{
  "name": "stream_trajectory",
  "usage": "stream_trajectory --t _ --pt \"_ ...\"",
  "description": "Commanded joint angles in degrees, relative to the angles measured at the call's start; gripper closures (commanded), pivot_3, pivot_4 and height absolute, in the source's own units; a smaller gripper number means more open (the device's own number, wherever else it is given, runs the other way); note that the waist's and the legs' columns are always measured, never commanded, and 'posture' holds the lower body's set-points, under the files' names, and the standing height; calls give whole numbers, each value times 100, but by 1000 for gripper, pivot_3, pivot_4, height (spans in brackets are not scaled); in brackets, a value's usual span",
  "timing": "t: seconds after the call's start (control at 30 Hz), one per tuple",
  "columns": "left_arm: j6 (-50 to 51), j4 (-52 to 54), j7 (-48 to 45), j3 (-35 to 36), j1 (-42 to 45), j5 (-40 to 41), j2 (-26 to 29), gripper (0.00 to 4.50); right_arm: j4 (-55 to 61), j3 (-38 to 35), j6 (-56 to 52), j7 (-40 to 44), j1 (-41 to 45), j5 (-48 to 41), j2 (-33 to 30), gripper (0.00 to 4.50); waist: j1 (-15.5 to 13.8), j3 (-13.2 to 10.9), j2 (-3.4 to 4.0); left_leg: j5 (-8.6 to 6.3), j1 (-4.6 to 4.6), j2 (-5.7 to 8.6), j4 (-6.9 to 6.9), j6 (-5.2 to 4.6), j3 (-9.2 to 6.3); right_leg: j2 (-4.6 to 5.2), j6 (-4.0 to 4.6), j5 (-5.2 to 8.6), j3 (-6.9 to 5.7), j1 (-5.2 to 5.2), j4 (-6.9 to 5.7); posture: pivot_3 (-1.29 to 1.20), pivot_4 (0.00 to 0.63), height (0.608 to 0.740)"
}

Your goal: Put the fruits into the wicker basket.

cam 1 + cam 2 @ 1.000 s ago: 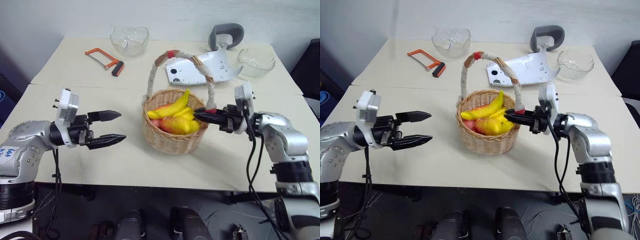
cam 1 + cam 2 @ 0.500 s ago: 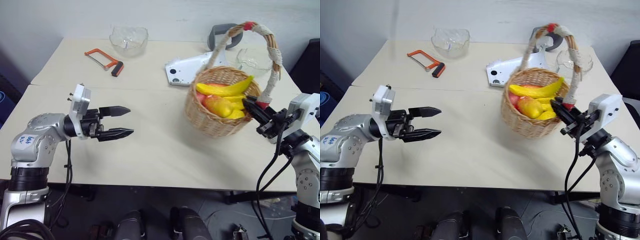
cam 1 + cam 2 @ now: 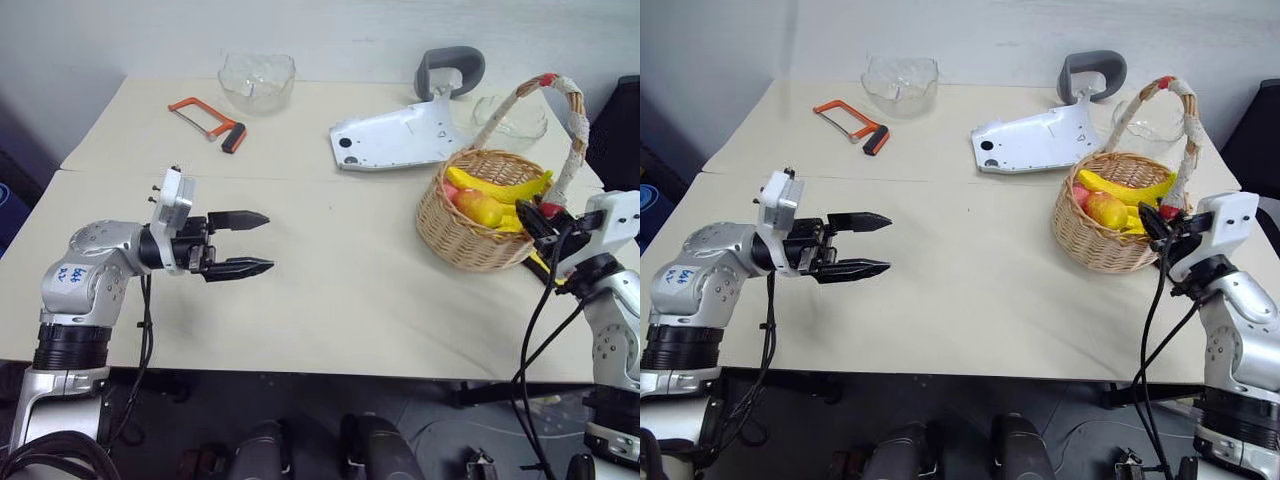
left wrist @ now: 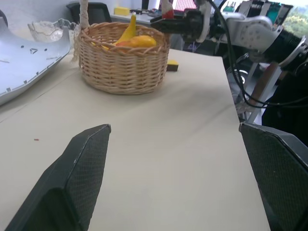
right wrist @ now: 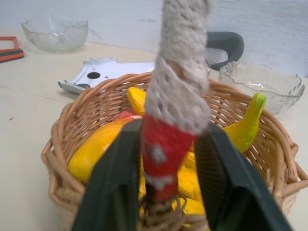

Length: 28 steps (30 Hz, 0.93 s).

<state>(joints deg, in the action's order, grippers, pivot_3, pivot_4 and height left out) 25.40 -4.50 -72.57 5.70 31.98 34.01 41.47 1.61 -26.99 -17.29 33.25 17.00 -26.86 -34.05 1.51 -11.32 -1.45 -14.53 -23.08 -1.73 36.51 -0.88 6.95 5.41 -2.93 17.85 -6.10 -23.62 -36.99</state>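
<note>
1. Head views: wicker basket [image 3: 482, 222] stands at the table's right edge with the banana [image 3: 497, 186] and other fruits inside. Left gripper [image 3: 258, 242] hovers empty, fingers spread.
2. Left wrist view: basket looks stiff and light.
3. Right wrist view: right gripper [image 5: 166, 159] brackets the handle's red band [image 5: 159, 159], the likely hold; whether it pinches, cannot tell. No legible writing.

My basket [image 3: 480, 230] sits upright on the table's right side: round, tan wicker, its tall arched handle [image 3: 565, 120] wrapped in white with red bands at the top and at the foot. Inside it lie the fruits: a curved yellow banana [image 3: 500, 185] across the top, an oval orange-yellow mango [image 3: 478, 207] beneath it, and a bit of pink fruit [image 3: 1081, 193] against the rim.
</note>
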Motion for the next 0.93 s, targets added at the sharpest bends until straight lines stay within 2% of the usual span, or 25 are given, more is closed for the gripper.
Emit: stream_trajectory --t 0.03,0.13,0.2,0.3,0.4,0.53,0.6,0.77,0.93 --pt "-329 257 48 188 -235 -147 135 0 340 -383 22 476 -138 -449 -365 1691 -6 0 0 0 0 0 0 0 0 0 0 0 0 0 -1 0 150 740" --pt "-443 350 110 291 -590 -215 228 0 442 -588 -15 1129 -559 -735 -728 615 -13 0 0 -2 0 -1 0 -3 -3 0 0 0 -2 2 2 0 150 740" --pt "-676 354 167 378 -930 -400 347 0 591 -899 63 1911 -973 -1145 -962 14 -17 0 1 -5 1 -1 -1 -8 -4 1 0 0 -3 5 5 0 150 740" --pt "-1565 -12 300 470 -1298 -963 488 0 639 -1182 28 2400 -1500 -1263 -1272 14 -24 0 1 -23 2 -1 -3 -38 -5 1 0 0 -5 6 9 0 150 740" --pt "-2088 -588 565 712 -1553 -1291 634 0 655 -889 1109 3336 -2192 -493 -1589 14 -18 1 2 -26 13 -2 -2 -43 -3 3 0 0 -4 14 9 0 150 740" --pt "-2350 -614 495 950 -2120 -1309 824 0 668 -432 1692 4150 -2548 -377 -1653 14 13 1 2 -28 20 -6 -13 -40 -1 2 0 0 -2 15 13 0 150 740" --pt "-2517 -574 616 1038 -2364 -1353 781 0 647 124 1910 4140 -2394 -222 -1388 14 6 1 1 -28 23 -6 -15 -39 0 5 0 0 0 15 12 0 150 740" --pt "-2935 -249 1011 1198 -2658 -1317 454 0 480 994 2459 3865 -2024 192 -751 14 -22 2 1 -28 25 -5 -16 -34 -5 11 2 -1 -1 16 10 0 150 740" --pt "-2928 22 1104 1263 -3051 -1267 416 0 281 1395 2880 3778 -1748 389 -491 14 -37 2 1 -29 24 -2 -18 -33 -4 15 2 -1 -2 15 12 0 150 740"
